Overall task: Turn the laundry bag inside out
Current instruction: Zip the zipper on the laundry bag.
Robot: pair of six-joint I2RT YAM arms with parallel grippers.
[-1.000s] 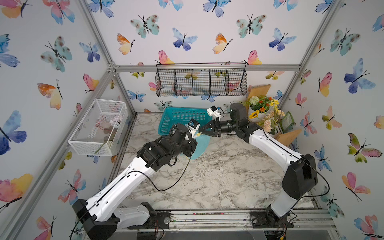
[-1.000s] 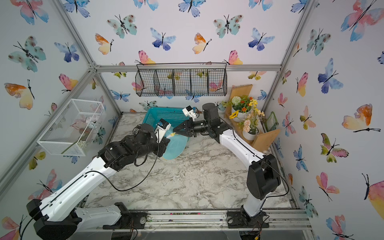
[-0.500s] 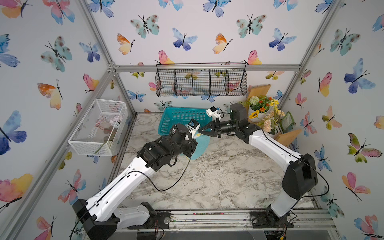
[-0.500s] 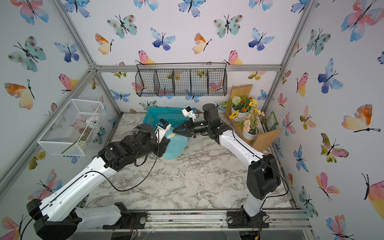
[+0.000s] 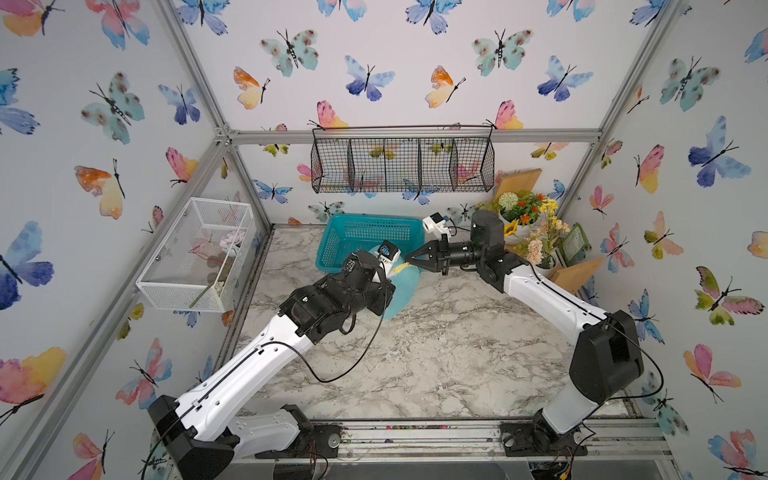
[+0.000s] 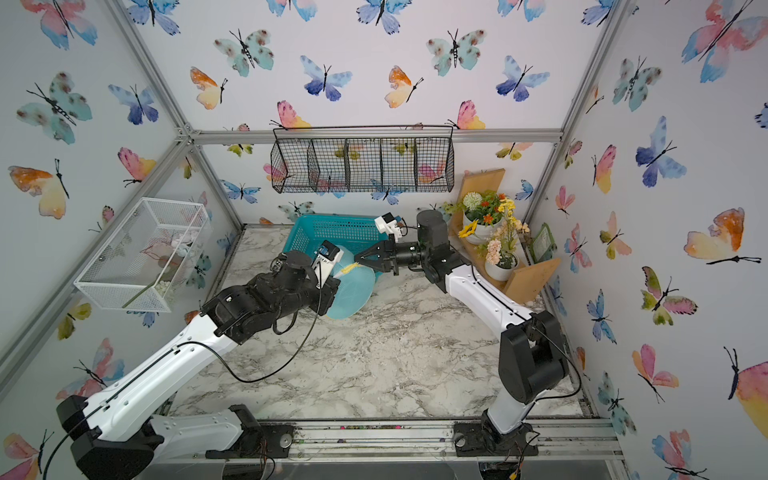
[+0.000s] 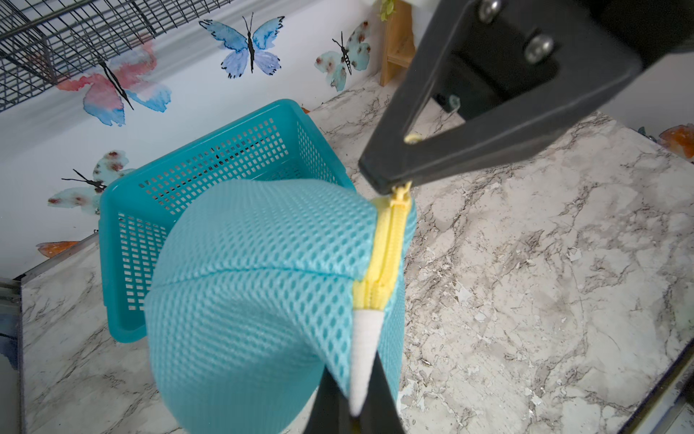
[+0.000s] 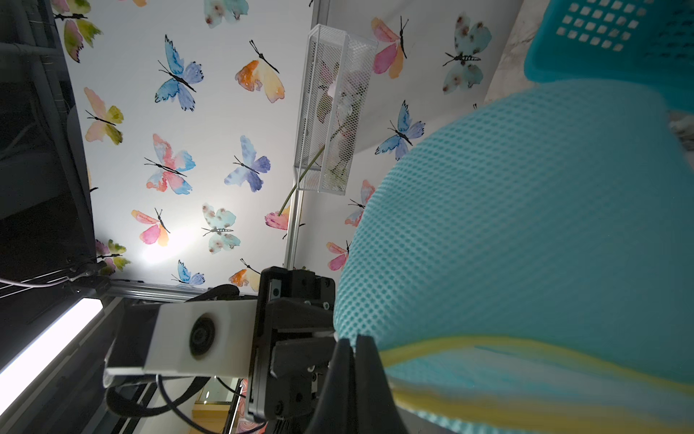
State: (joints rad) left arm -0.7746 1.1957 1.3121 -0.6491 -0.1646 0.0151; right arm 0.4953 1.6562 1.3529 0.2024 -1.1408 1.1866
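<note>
The laundry bag (image 7: pixel 255 285) hangs between both arms, over the marble table (image 7: pixel 525 263) and just beside the teal basket (image 7: pixel 210 158). The left gripper (image 7: pixel 356 398) is clamped on its white tab (image 7: pixel 366 345) (jaws tight together), and the right gripper (image 7: pixel 386 182) pinches the yellow zipper pull (image 7: pixel 401 193).

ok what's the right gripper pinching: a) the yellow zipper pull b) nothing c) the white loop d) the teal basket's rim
a: in the left wrist view the right gripper is shut on the yellow zipper pull of the laundry bag
</note>
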